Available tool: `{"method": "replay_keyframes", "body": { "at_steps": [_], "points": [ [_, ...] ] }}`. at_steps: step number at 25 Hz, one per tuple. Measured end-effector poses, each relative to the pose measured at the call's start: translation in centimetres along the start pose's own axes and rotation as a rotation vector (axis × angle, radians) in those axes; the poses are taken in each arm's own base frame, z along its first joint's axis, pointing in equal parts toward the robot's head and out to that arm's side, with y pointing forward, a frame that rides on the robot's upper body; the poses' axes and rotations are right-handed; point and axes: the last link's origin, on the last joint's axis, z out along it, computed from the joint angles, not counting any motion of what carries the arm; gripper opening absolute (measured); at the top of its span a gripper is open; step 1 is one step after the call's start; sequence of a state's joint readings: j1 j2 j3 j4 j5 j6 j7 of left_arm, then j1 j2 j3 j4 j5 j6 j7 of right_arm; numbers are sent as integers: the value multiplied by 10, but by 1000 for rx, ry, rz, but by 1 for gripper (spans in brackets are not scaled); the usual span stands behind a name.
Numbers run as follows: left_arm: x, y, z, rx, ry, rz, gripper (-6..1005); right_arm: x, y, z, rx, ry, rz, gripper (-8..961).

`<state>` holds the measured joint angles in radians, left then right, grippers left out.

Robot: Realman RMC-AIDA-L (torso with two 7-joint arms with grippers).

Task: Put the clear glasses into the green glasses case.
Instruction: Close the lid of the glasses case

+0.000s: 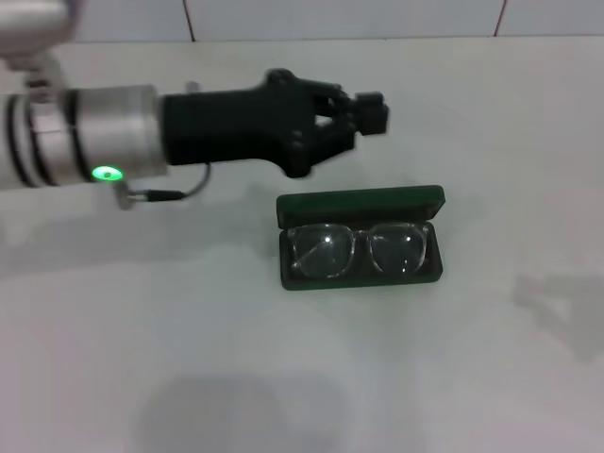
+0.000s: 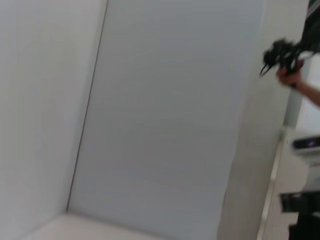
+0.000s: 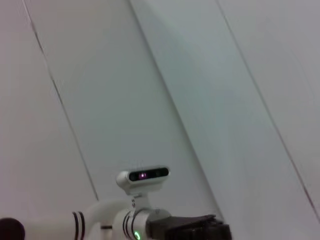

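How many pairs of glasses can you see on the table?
1. The clear glasses lie inside the open green glasses case on the table, just in front of the robot's left hand. No other pair shows in any view.

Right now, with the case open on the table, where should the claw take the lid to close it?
Take the green glasses case by its lid's long free edge at the far side, coming from behind with the left claw nearby. The lid stands upright behind the clear glasses lying inside.
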<state>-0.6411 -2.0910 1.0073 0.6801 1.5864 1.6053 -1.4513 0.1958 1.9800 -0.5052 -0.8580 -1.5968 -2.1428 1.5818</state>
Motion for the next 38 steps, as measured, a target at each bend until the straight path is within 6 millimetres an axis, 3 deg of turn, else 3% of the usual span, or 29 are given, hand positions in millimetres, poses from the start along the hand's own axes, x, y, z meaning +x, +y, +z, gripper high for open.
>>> {"method": "replay_keyframes", "body": {
  "at_steps": [6, 8, 10, 13, 14, 38],
  "points": [
    [-15, -9, 34, 38, -94, -15, 126, 17, 5, -11, 23, 10, -34, 140],
    [-21, -13, 42, 73, -128, -11, 137, 21, 6, -11, 27, -12, -41, 196],
    [-29, -17, 49, 111, -174, -4, 279, 24, 5, -12, 43, -61, -56, 251],
    [-40, -21, 56, 157, -229, 7, 279, 25, 4, -13, 66, -110, -79, 372],
    [-42, -22, 57, 171, -238, 8, 279, 27, 4, -13, 70, -124, -86, 419],
    [-62, -26, 46, 223, -281, -29, 197, 37, 4, -6, 75, -176, -107, 425]
  ]
}}
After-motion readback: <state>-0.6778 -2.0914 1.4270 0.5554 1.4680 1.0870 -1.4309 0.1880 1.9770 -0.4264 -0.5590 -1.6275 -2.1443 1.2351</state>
